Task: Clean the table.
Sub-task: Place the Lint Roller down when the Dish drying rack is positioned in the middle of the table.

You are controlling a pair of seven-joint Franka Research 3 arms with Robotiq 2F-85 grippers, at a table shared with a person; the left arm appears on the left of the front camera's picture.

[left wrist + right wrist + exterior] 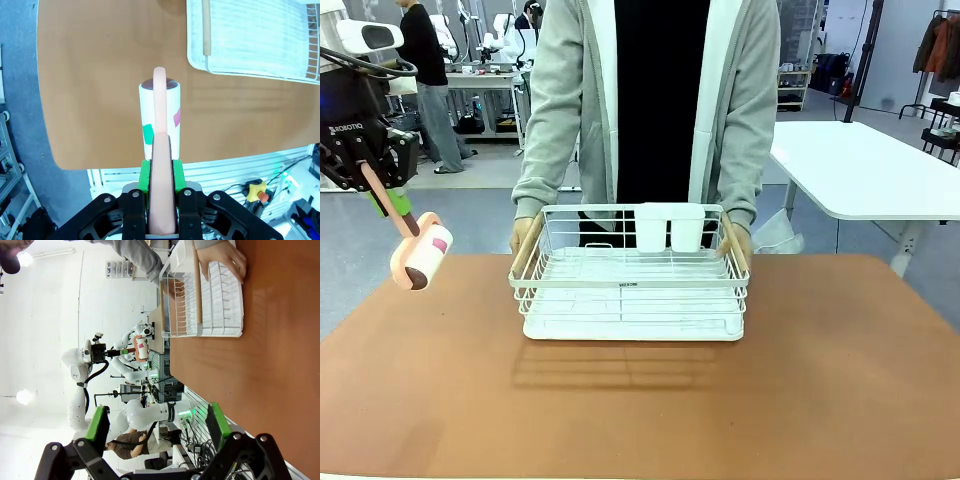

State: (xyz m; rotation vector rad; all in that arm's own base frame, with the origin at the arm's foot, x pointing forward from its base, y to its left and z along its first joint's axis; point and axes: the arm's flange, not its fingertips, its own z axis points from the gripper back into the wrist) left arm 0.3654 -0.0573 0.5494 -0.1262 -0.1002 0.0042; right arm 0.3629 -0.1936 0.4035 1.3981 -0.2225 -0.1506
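Hovering off the desk's left edge, the left hand is clamped on the peach handle of a lint roller, its green pads pressed against both sides of the handle. The roller's head hangs down and to the right, clear of the surface; from the left wrist view it sits above the near-left part of the reddish-brown desk, not touching it.

At the middle of the desk stands a white wire dish rack on its drip tray, with wooden side handles and two white cutlery cups hung at its far rim. A person in a grey hoodie stands behind it, one hand at the rack's left handle and the other hand at the right, apparently about to lift or shift it.

To the right, the desk top lies bare. The right hand hangs above the near edge with its fingers spread wide and nothing between them.

The step in hand seems to be bringing the roller to the surface, rolling not yet begun. The next move calls for lowering the head until it lies flat on the top, then drawing it along in straight passes, keeping clear of the rack while the person holds it.
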